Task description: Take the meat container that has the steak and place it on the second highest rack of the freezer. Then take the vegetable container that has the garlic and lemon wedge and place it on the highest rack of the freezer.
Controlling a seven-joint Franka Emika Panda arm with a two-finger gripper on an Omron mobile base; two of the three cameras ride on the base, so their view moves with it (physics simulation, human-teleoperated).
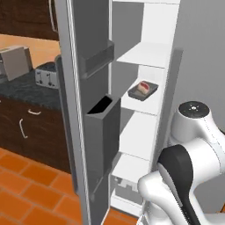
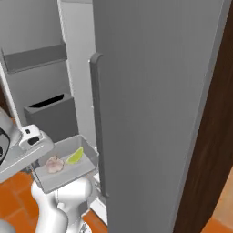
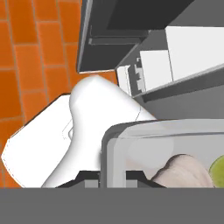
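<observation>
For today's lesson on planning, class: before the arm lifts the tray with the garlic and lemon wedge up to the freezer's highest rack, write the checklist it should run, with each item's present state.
1. Freezer door open: ok.
2. Meat container with steak already on a rack inside: ok.
3. Vegetable container held at one end by the gripper: ok.
4. Garlic and lemon wedge lie in the tray: ok.
5. Rack above the steak's is bare: ok.
6. Firmness of grip for the lift: cannot tell.
</observation>
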